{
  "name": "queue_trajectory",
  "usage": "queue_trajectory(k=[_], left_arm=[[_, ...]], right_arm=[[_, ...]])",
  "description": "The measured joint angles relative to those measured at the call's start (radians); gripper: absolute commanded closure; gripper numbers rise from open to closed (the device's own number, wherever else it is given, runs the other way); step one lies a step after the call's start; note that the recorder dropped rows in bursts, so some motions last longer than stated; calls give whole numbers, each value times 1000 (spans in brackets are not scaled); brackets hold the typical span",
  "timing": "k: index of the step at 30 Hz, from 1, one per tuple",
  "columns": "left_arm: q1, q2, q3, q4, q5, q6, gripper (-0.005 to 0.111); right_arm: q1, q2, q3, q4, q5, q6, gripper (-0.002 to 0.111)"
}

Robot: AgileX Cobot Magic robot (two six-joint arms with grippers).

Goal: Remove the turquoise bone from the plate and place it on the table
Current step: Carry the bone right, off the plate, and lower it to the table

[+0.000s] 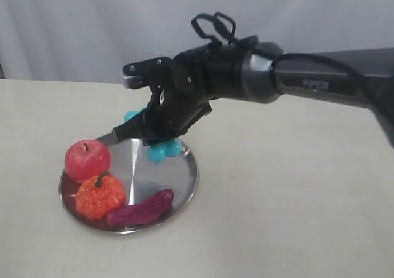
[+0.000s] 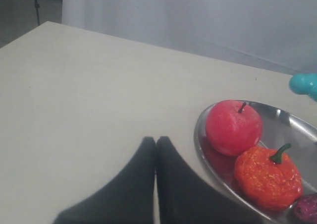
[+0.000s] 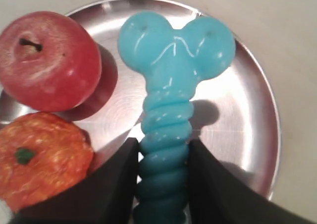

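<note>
Plate (image 1: pixel 184 181) sits lower left of the exterior frame on the table (image 1: pixel 295 222). Three toys crowd its left and front:
- red apple (image 1: pixel 87 160) at the left rim
- bumpy orange fruit (image 1: pixel 100 197) just below the apple, touching it
- dark purple oblong piece (image 1: pixel 140 208) along the front rim, against the orange fruit

The plate's right half is bare metal. White curtain behind the table.

Right gripper (image 1: pixel 148 133) reaches in from the right of the frame, angled down-left over the plate's upper rim. The jaws are at a narrow gap, clamped on the ribbed shaft of the turquoise bone (image 1: pixel 164 150).

In the right wrist view, both black fingers (image 3: pixel 114 179) press the shaft from either side, and the two-knob end sticks out past the tips over the plate. The apple (image 3: pixel 47 60) and orange fruit (image 3: pixel 42 157) are close beside it but not touching.

In the exterior view, the bone's lower knobs sit at the plate's upper rim and the other end pokes out above the gripper. Can't tell if the knobs touch the metal.

Left gripper (image 2: pixel 155 149): jaws fully together with nothing between them, held well above the table and pointing nearly level, outside the exterior frame. The bone's knob (image 2: pixel 303 84) shows at the right edge of that view.
</note>
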Motion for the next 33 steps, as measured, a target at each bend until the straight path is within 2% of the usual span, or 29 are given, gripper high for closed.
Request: queue_trajectory(k=[8, 18, 25, 29, 33], left_arm=[[0, 0, 0, 0, 0, 0, 107], [0, 0, 0, 0, 0, 0, 107], [0, 0, 0, 0, 0, 0, 107], [0, 0, 0, 0, 0, 0, 107], [0, 0, 0, 0, 0, 0, 107]], right_arm=[[13, -197, 0, -5, 262, 100, 109], [6, -362, 6, -218, 468, 228, 109], [-100, -454, 187, -225, 400, 273, 109], [-171, -473, 358, -225, 262, 295, 109], [-201, -464, 504, -215, 82, 345, 109]])
